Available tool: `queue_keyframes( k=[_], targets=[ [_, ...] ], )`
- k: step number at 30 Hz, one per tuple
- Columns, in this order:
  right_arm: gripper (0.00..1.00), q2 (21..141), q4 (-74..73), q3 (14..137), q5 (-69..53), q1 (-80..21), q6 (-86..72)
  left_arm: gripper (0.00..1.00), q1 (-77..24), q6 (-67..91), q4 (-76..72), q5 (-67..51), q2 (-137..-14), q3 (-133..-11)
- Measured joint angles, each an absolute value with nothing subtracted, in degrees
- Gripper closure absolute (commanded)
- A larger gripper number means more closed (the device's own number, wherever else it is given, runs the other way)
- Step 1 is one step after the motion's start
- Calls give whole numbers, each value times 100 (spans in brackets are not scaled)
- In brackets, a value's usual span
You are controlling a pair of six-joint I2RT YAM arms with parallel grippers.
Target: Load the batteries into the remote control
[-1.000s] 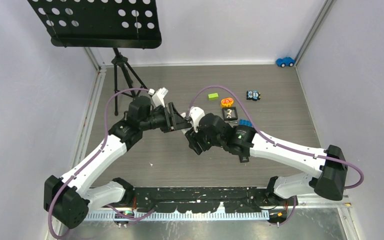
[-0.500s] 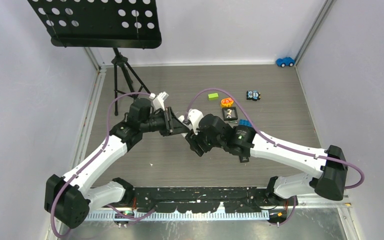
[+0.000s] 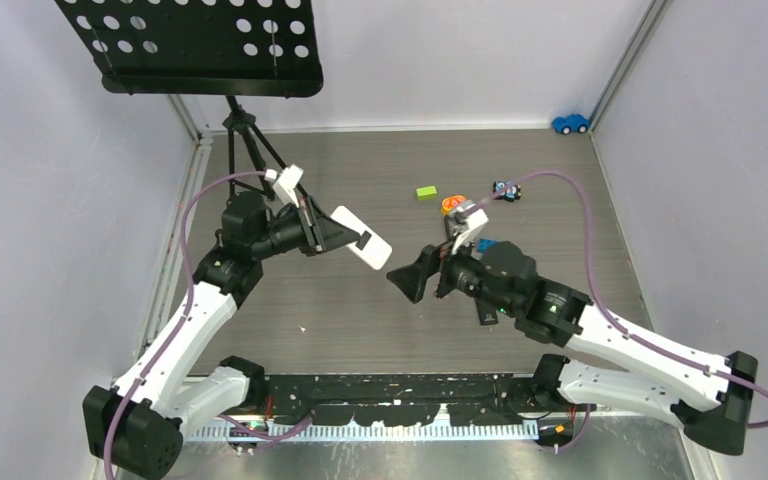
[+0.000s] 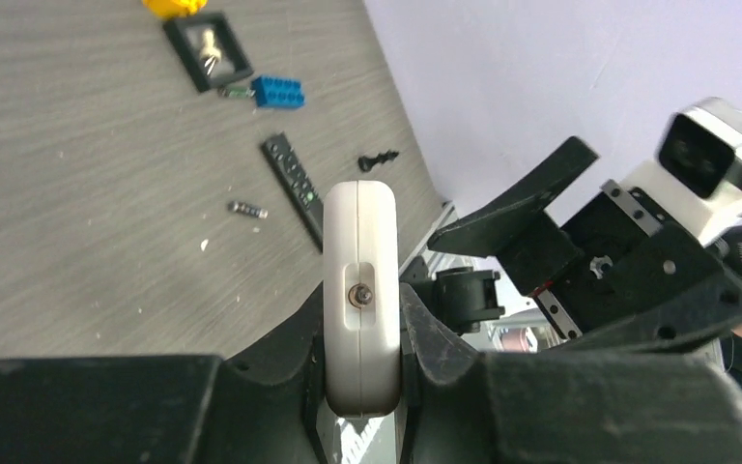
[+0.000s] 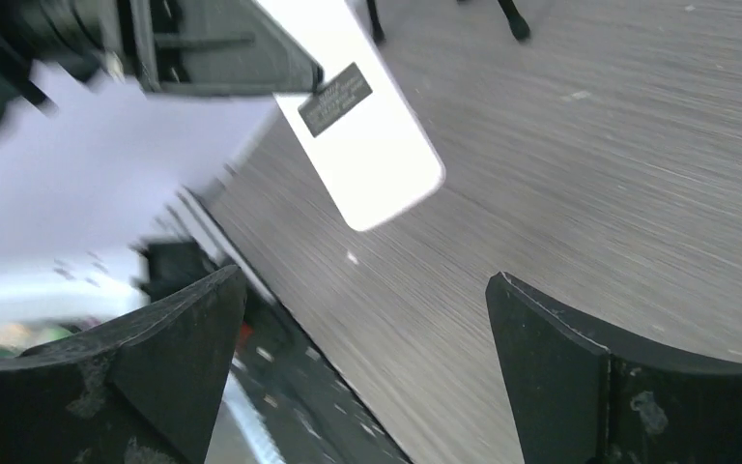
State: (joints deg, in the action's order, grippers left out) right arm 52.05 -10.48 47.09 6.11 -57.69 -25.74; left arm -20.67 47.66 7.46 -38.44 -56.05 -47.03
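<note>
My left claw (image 3: 328,232) is clamped on the white remote (image 3: 363,243), holding it clear of the counter (image 3: 290,300). The remote's free end reaches toward my right claw (image 3: 412,272), which stands wide apart with nothing between its fingers, close to that end but not touching it.

From my left wrist, two batteries (image 4: 248,210) show on the counter beyond the held remote, well apart from both claws. The nearer one is a slim grey cylinder just beside a black remote (image 4: 295,184); the farther one (image 4: 235,92) lies against the blue block (image 4: 278,90). I see no orange one.

That makes two remotes — one white in my grip, one black lying flat. There is also one stubby black knob (image 4: 377,160).
</note>
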Motion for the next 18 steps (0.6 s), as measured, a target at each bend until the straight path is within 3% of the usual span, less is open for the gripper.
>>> queue_keyframes(
  k=[5, 12, 15, 18],
  targets=[
    [1, 4722, 386, 3999, 786, -5522, -4414, 100, -1946, 5030, 189, -4082, -5457, -4696],
    [8, 5096, 1820, 3529, 867, -5489, -6007, 100, -1938, 5774, -714, -4427, -5437, -4497],
    [21, 5395, 2447, 3448, 799, -5489, -6449, 100, -1938, 6051, -963, -4525, -5437, -4434],
    [42, 5712, 2810, 3450, 676, -5489, -6667, 100, -1938, 6267, -1118, -4580, -5435, -4418]
  ],
)
